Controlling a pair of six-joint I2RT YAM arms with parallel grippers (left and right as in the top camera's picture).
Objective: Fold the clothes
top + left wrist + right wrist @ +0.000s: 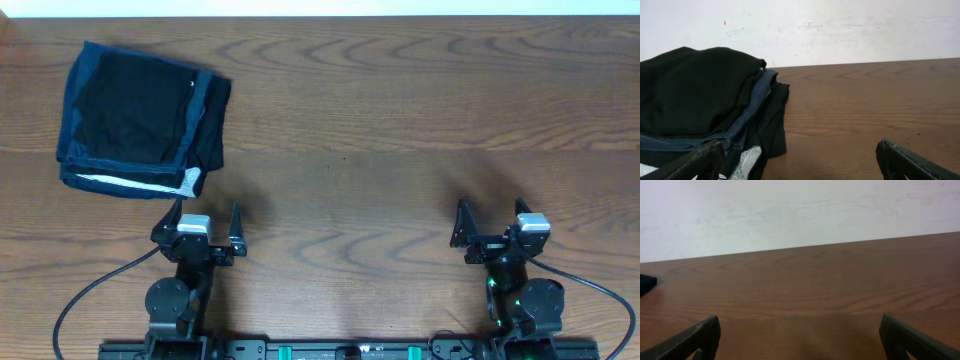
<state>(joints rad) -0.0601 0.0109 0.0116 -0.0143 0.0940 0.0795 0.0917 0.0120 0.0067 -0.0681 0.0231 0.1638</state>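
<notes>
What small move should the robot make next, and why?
Probably none, keep both arms still: the left fingers stand open and empty, the black shirt lies folded on the blue garment just ahead of them, far from the right fingers.

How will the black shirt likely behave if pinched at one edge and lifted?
Probably floppy: the black shirt lies in soft, rounded folds, so it should droop and unfold. It may drag the dark-blue garment layered with it, since black fabric shows above and below.
</notes>
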